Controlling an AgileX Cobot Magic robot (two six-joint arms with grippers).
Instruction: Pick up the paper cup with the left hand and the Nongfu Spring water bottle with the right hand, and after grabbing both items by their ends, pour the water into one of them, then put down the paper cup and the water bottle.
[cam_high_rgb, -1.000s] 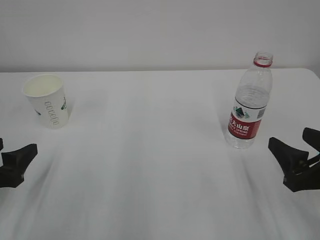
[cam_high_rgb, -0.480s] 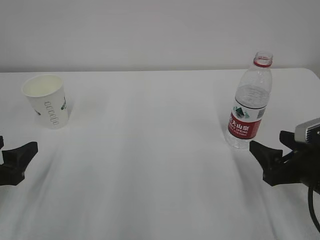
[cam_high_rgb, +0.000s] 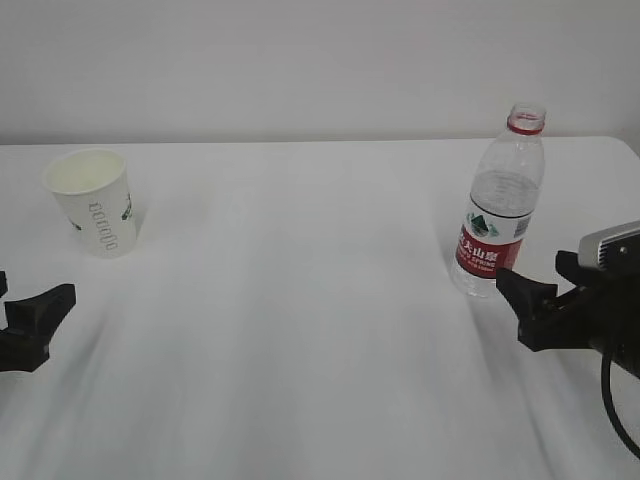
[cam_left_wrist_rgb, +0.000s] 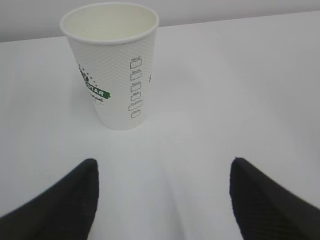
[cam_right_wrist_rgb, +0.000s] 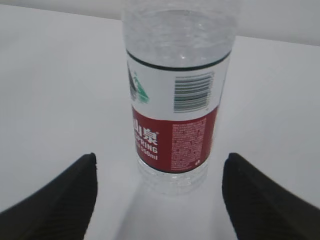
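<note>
The white paper cup (cam_high_rgb: 92, 200) with green-grey print stands upright at the far left of the table, empty as far as its cream inside shows (cam_left_wrist_rgb: 112, 65). The clear Nongfu Spring water bottle (cam_high_rgb: 500, 205), with a red label and red neck ring, stands upright at the right. The water level inside it is hard to make out. My left gripper (cam_high_rgb: 30, 300) (cam_left_wrist_rgb: 163, 162) is open, low over the table, a short way in front of the cup. The right gripper (cam_high_rgb: 532, 270) is open just in front of the bottle's base (cam_right_wrist_rgb: 177, 90), not touching it (cam_right_wrist_rgb: 160, 157).
Both things stand on a white table (cam_high_rgb: 300, 320). Its far edge (cam_high_rgb: 300, 141) meets a pale wall behind them. The table's right corner (cam_high_rgb: 625, 145) lies just beyond the bottle.
The right gripper has moved left and forward, from the right edge up close to the bottle's base. Left gripper, cup and bottle have not moved.
</note>
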